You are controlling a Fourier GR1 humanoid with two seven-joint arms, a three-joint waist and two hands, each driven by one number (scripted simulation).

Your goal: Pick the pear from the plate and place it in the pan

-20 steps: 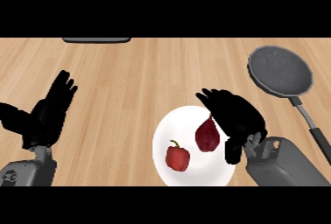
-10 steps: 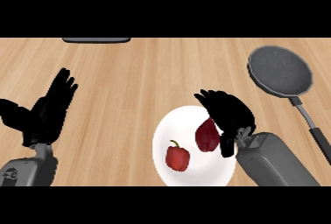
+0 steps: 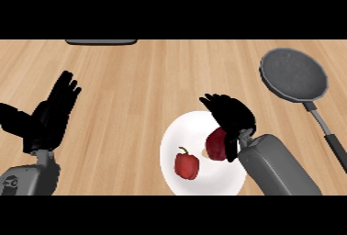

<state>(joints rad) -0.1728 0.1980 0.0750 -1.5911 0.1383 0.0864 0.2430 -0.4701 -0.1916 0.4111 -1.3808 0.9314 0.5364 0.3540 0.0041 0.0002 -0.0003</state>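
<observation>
My left robot hand (image 3: 47, 117) rests open at frame left, fingers up. Lower centre: plate (image 3: 177, 137) with a red pepper (image 3: 187, 165) (not wanted). My right robot hand (image 3: 230, 118) moves in over the dark red pear (image 3: 216, 144), on the plate, for lifting. Pan (image 3: 293, 74) waits upper right.

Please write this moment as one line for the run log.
right robot hand: open at pear, over plate | left robot hand: open, resting | red pepper: on plate | pan: without pear

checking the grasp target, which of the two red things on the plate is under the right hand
The darker red pear, at the plate's right side beneath the right hand; the brighter stemmed pepper lies uncovered.
</observation>
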